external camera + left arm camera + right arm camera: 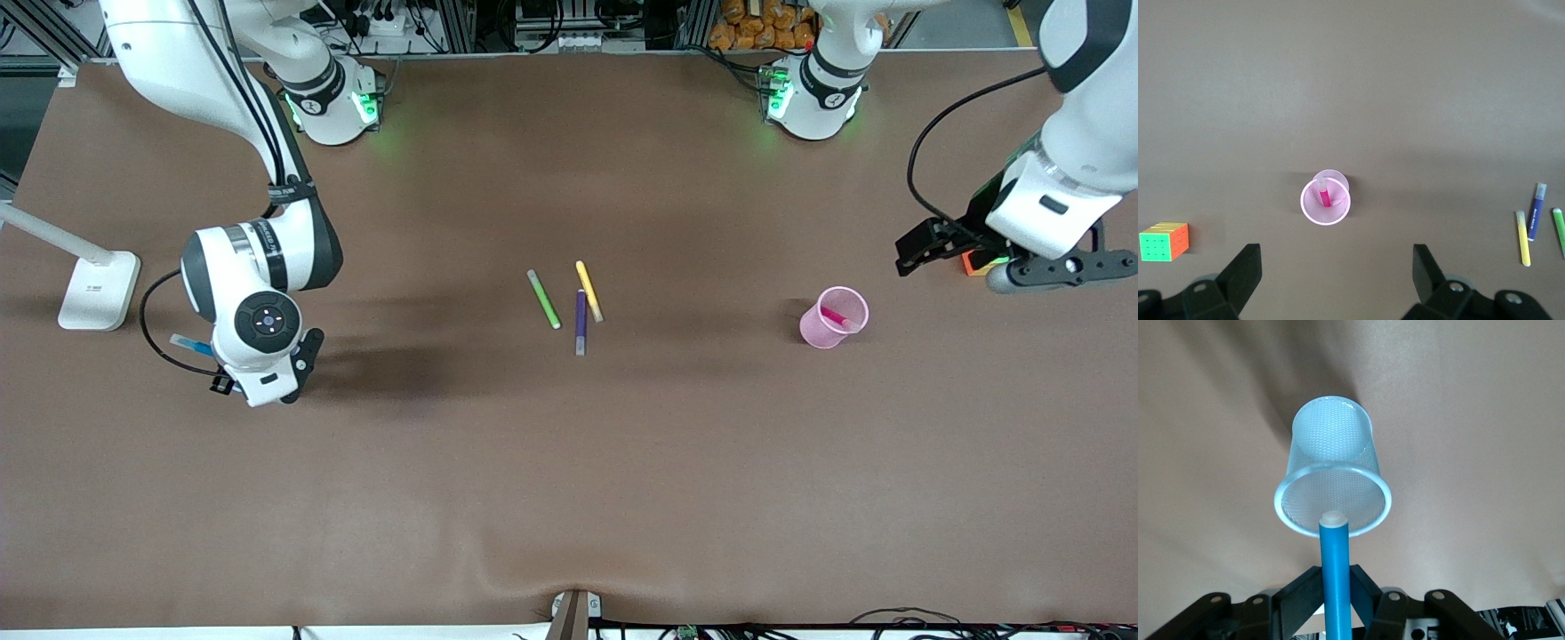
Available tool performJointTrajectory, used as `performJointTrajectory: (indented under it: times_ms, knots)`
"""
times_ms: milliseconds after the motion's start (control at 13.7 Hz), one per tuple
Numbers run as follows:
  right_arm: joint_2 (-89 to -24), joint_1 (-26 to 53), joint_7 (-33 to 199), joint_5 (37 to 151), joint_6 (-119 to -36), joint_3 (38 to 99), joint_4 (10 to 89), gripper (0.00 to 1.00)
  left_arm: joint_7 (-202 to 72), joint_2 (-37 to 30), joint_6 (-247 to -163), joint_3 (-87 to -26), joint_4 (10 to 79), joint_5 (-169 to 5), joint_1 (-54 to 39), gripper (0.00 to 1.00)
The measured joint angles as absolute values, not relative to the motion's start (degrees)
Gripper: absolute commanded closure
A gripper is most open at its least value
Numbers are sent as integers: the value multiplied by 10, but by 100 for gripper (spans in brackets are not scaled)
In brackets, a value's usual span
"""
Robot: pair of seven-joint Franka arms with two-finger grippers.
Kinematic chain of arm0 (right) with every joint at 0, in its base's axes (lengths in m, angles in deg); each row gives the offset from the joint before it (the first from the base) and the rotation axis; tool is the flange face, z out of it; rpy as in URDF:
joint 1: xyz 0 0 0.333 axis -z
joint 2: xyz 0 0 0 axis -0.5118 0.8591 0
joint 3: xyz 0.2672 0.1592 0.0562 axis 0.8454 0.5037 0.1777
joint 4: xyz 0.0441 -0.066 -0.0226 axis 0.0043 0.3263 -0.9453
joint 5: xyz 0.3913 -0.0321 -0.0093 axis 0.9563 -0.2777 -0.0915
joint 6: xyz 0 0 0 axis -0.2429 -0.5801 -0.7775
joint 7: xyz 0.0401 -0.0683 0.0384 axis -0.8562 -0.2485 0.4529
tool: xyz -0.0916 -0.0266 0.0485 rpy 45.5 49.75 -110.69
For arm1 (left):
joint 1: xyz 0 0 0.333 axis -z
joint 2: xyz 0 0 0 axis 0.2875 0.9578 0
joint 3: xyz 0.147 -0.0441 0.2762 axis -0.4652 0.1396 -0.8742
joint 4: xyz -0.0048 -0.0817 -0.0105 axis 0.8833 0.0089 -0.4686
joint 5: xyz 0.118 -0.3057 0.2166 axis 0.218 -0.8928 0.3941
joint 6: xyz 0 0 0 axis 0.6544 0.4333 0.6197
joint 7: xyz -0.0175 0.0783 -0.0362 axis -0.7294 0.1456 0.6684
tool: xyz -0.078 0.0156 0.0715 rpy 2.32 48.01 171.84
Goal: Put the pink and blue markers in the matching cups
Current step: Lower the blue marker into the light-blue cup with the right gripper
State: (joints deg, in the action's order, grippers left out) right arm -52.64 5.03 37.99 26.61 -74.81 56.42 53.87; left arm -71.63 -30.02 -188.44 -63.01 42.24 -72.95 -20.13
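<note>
No text, label or number is legible anywhere; the small print on the dark purple pen [1536, 212] beside the yellow pen [1523, 237] is unreadable.

Robotics lab, brown-covered table [569, 498], aluminium framing [498, 27] (cables behind)

High front camera and left wrist camera share the pink cup [834, 317].
</note>
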Motion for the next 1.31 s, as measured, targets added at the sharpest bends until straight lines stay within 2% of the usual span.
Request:
performJointTrajectory:
  times_ms: [291,656,874,947,1093,1312]
  knots:
    - [-520,56,381,264,-787,564,565,100,-715,-317,-1866,-632,418,-730,-202,0]
    - [-518,65,386,254,-832,562,589,100,-708,-323,-1798,-638,369,-722,-205,0]
    - [-512,73,396,252,-855,562,602,100,-697,-323,-1781,-634,363,-707,-206,0]
    - [-510,73,397,251,-856,562,603,83,-697,-323,-1775,-632,363,-706,-205,0]
    - [-510,73,399,251,-857,563,603,56,-691,-323,-1768,-632,363,-705,-205,0]
    - [-510,73,401,251,-857,563,602,53,-679,-323,-1763,-632,363,-705,-206,0]
